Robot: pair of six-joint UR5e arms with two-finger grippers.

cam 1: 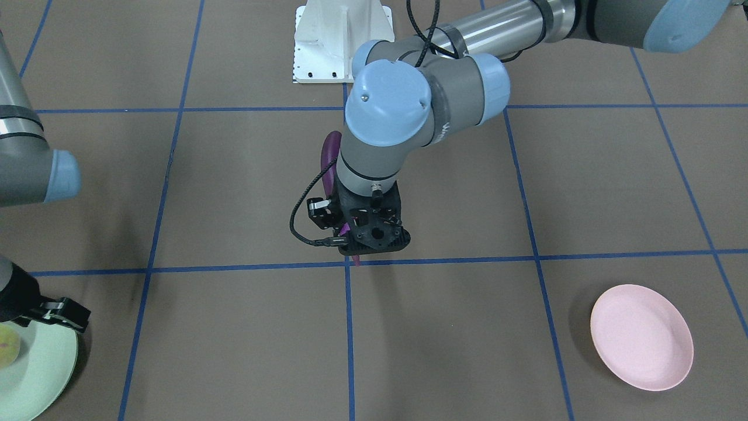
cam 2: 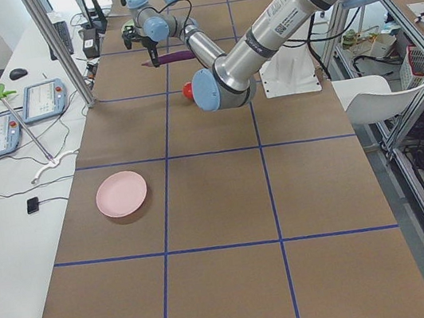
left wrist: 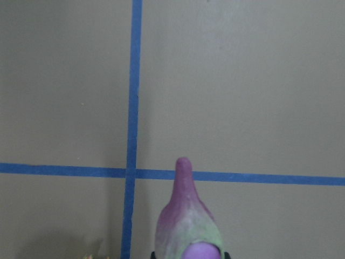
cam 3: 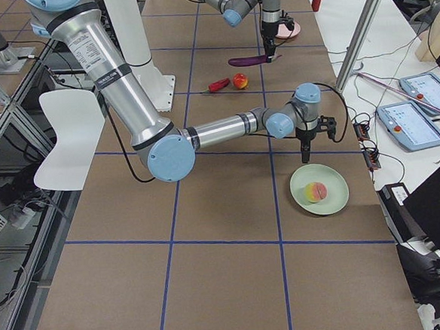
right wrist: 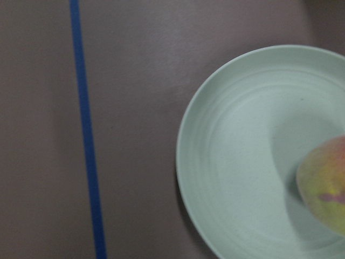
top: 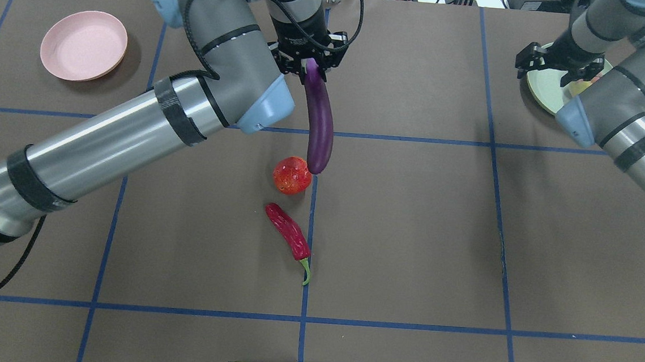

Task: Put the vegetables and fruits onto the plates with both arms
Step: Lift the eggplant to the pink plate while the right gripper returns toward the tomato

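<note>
At the far left of the table, the pale pink plate (top: 84, 45) sits alone in its grid square, with bare brown surface all round its rim. The left gripper (top: 307, 60) pinches the eggplant (top: 319, 124) by its capped end. The eggplant is lifted off the table, roughly level, and seen from overhead its free tip reaches the edge of the pomegranate (top: 292, 175). Just beyond that, toward the robot, the red chili (top: 287, 232) lies apart from the pomegranate beside the blue centre line. A broad open stretch follows to the right. The right gripper (top: 558, 64) hovers at the inner rim of the pale green plate (top: 539, 88); its fingers are spread. The peach (cam 3: 315, 192) rests on that plate.
</note>
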